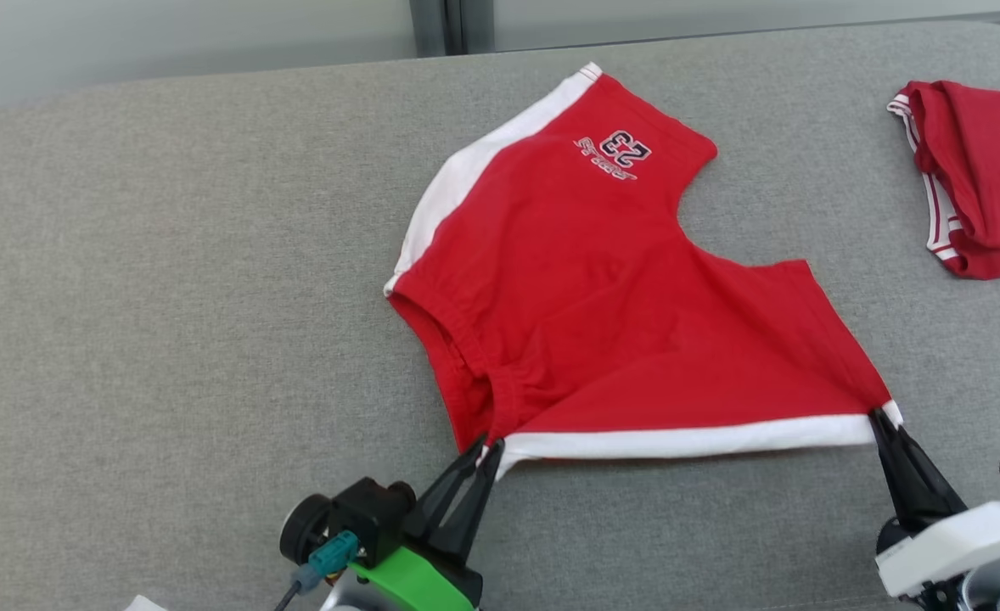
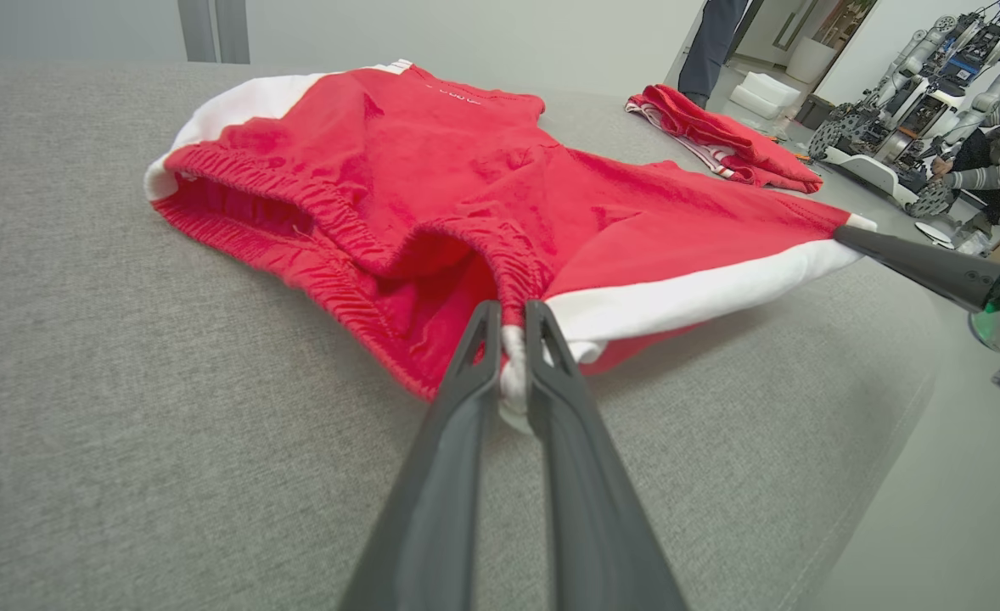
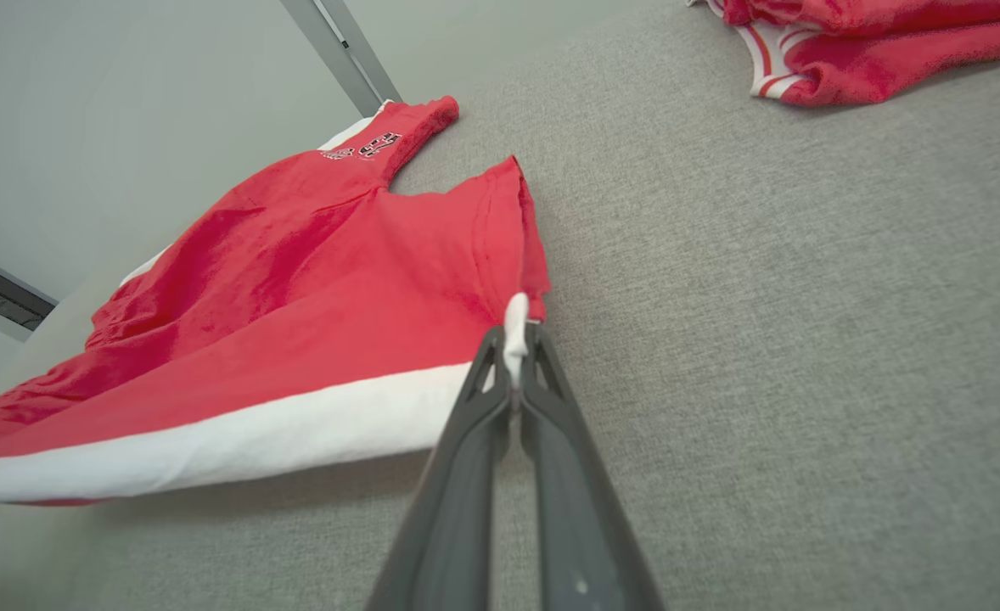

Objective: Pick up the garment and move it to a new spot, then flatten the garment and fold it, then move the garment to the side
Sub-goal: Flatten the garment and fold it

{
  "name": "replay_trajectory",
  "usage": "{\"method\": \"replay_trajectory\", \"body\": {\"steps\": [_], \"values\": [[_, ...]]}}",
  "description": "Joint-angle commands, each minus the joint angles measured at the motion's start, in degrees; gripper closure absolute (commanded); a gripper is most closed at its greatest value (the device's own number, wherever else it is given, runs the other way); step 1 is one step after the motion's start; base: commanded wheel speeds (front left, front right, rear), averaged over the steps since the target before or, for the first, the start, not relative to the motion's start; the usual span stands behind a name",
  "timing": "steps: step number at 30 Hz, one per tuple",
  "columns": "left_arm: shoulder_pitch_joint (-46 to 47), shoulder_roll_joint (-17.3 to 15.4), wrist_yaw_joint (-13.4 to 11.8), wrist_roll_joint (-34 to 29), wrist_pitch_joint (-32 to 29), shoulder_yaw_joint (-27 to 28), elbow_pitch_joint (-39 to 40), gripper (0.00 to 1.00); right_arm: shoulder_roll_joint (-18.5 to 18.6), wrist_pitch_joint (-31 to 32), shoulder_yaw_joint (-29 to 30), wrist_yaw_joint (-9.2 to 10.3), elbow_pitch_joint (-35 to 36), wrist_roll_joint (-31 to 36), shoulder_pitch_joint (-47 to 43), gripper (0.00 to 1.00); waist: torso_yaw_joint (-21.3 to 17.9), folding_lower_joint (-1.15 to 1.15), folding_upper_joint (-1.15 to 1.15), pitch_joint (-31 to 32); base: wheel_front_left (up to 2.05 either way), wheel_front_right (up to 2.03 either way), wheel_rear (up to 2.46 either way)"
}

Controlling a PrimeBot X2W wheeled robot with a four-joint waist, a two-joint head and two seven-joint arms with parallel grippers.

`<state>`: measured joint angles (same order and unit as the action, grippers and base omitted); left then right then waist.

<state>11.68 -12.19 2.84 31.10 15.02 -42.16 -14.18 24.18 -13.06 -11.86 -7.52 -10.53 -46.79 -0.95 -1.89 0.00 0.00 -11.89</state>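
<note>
1. A big table covered in grey cloth (image 1: 169,297) took up most of the space in front of the robot.
2. A pair of red cloth shorts with white side stripes (image 1: 602,297) lay spread out near the middle of the table. The top part with the stretchy band (image 1: 457,331) was on the robot's left. One leg pointed to the far side and the other leg pointed to the right.
3. A second red garment with thin white lines (image 1: 984,170) sat in a folded heap at the far right of the table, well apart from the shorts.
4. The left gripper (image 1: 490,450) was squeezed tight on the near corner of the shorts, right where the stretchy band met the white stripe.
5. The right gripper (image 1: 880,420) was pinched on the other near corner, at the end of the leg.
6. The near white stripe (image 1: 687,440) was pulled straight between the two grippers. It hung a little off the table, and a dark shadow lay under it.
7. A small dark number 23 (image 1: 626,148) was printed on the far leg.
</note>
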Motion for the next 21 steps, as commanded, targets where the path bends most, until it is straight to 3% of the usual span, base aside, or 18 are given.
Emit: {"method": "replay_trajectory", "body": {"steps": [1,11,21], "values": [[-1.2,-0.3,0.3,-0.7,0.2,-0.1,0.2,1.00,-0.4,0.5,1.4,0.07,0.7,0.3,-1.5,1.00,0.5,0.00,0.00,0.6,0.00,0.00,0.00],[0.6,1.9,1.3,-1.1,0.2,-1.3,0.3,1.00,-1.5,4.4,7.7,0.07,4.0,4.8,1.5,1.00,1.5,0.00,0.00,0.8,0.00,0.00,0.00],[8.6,5.6,3.1,-0.8,0.2,-0.1,-1.8,1.00,1.6,9.3,6.8,0.07,0.2,7.7,18.4,1.00,6.9,0.00,0.00,-3.4,0.00,0.00,0.00]]}}
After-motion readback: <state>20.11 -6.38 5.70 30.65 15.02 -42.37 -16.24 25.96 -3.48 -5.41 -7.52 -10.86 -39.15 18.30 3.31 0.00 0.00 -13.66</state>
